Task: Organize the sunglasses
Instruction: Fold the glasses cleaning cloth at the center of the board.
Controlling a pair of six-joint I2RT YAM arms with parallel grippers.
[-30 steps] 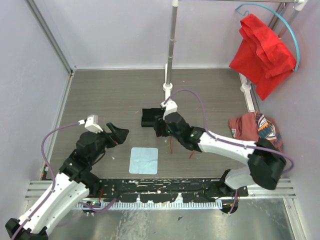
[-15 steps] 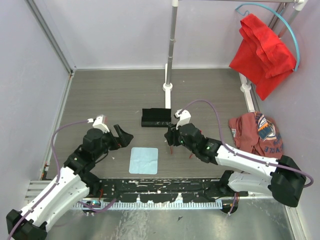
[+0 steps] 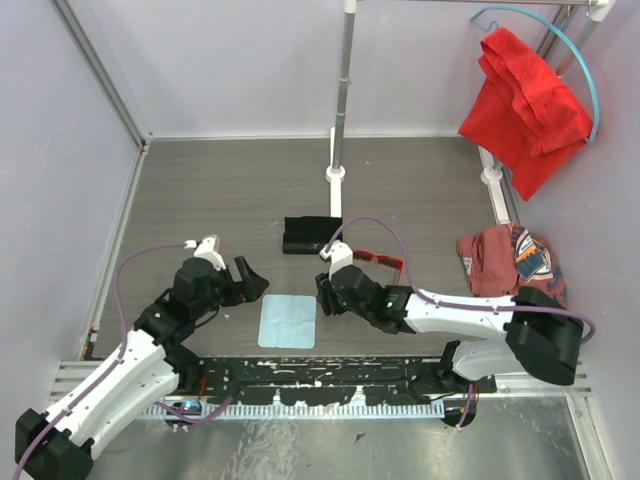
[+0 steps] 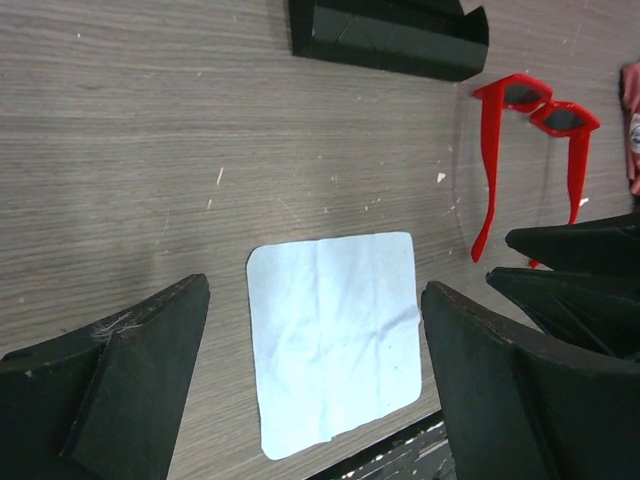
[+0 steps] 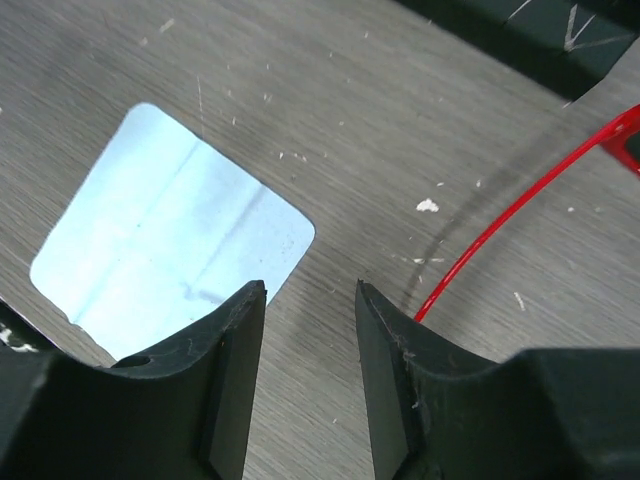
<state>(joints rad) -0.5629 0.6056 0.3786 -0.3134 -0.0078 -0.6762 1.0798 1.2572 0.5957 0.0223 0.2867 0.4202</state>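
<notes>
Our right pincer (image 5: 310,295) has left the case (image 4: 385,35), jaws apart, empty; left pincer (image 4: 315,290) gapes. Next, we judge: grasp the blue cloth.

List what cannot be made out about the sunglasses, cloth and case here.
Top external: sunglasses partly behind the right arm and its cable.
Right wrist: sunglasses cut by the right edge, mostly one temple showing; blue cloth has its near edge behind the fingers.
Left wrist: black case cut by the top edge; inside unseen.

Thin red sunglasses (image 4: 545,107), dark lenses, arms unfolded, lying ungripped on table (image 4: 150,150)
</notes>
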